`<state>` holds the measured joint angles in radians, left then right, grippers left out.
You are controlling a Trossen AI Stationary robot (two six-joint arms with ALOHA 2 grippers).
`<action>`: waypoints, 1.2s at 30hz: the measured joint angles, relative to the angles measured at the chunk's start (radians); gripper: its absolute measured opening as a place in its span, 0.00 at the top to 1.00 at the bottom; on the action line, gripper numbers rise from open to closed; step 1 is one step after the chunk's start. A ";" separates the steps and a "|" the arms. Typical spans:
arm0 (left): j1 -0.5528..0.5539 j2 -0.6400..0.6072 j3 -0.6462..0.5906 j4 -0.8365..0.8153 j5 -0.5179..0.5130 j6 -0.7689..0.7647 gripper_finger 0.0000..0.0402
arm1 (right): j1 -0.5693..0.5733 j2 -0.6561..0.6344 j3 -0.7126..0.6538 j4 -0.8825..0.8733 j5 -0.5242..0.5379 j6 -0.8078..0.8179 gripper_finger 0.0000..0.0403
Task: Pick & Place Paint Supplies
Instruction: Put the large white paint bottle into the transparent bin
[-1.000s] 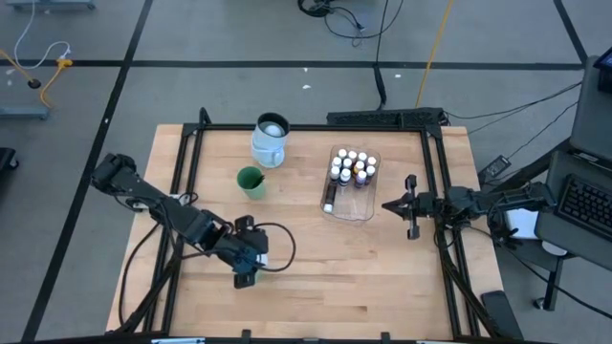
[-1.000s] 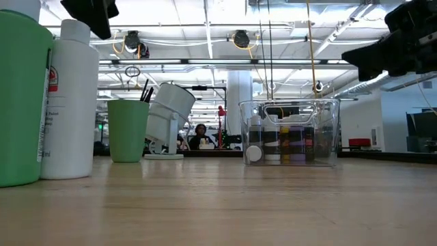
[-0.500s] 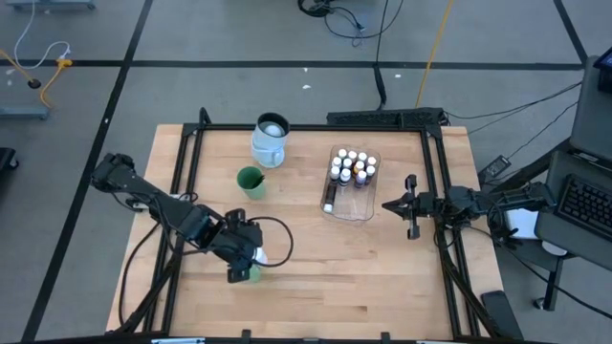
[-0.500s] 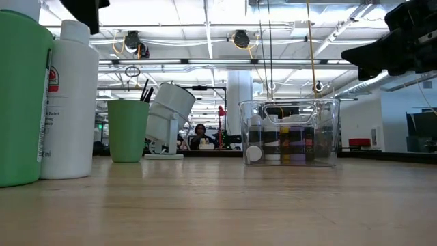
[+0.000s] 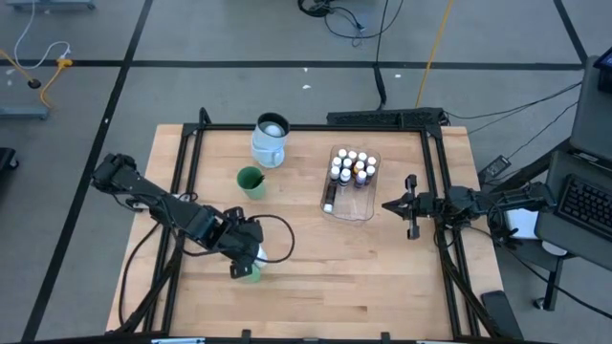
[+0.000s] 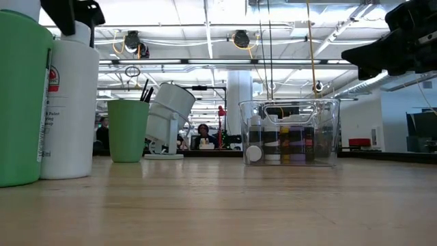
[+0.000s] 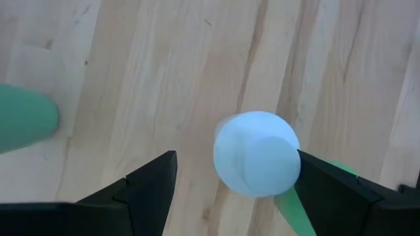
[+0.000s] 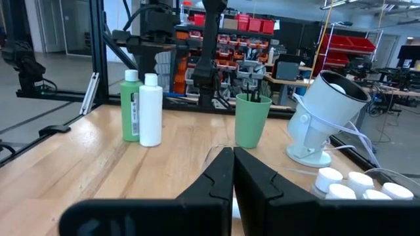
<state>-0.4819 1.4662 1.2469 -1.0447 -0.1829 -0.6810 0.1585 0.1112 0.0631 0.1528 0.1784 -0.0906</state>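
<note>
A green white-capped bottle (image 5: 251, 275) and a white bottle (image 5: 258, 256) stand upright side by side near the table's front left, on their bases (image 6: 20, 179). My left gripper (image 5: 241, 268) hangs open above them, pointing steeply down. In the left wrist view a round white cap (image 7: 257, 154) with green under it shows between the spread fingers, untouched. Several tiny white-capped bottles (image 5: 352, 167) sit in the clear tub (image 5: 337, 212). Dark brushes (image 6: 145, 92) stick up out of a green cup (image 5: 251, 182). My right gripper (image 5: 386, 204) waits shut at the table's right edge.
A white lamp with a tilted head stands at the far middle, just behind the green cup. The tub (image 6: 290, 133) is right of centre. Black frame rails (image 5: 187, 162) run along the table's left and right sides. Bare wood lies across the front and middle.
My left gripper has moved a little toward the table's far side and has turned slightly. The green bottle, covered by the gripper before, now shows from above. Both bottles stand where they were.
</note>
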 joint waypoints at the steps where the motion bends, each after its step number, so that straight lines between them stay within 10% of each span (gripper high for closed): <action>1: 0.003 0.000 0.000 0.000 0.000 0.000 0.26 | 0.000 0.000 0.000 0.000 0.000 0.000 0.99; 11: 0.011 0.000 0.000 0.000 -0.024 0.017 0.28 | 0.000 0.000 -0.001 -0.001 0.001 0.000 0.99; 26: 0.011 0.000 -0.001 0.003 -0.030 0.033 0.73 | 0.000 0.000 -0.002 -0.008 0.001 -0.008 0.99; 36: 0.013 0.001 0.029 0.077 -0.069 0.176 0.76 | 0.000 0.000 -0.002 -0.016 0.002 -0.008 0.99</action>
<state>-0.4684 1.4670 1.2755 -0.9677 -0.2520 -0.5051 0.1589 0.1112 0.0616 0.1368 0.1801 -0.0982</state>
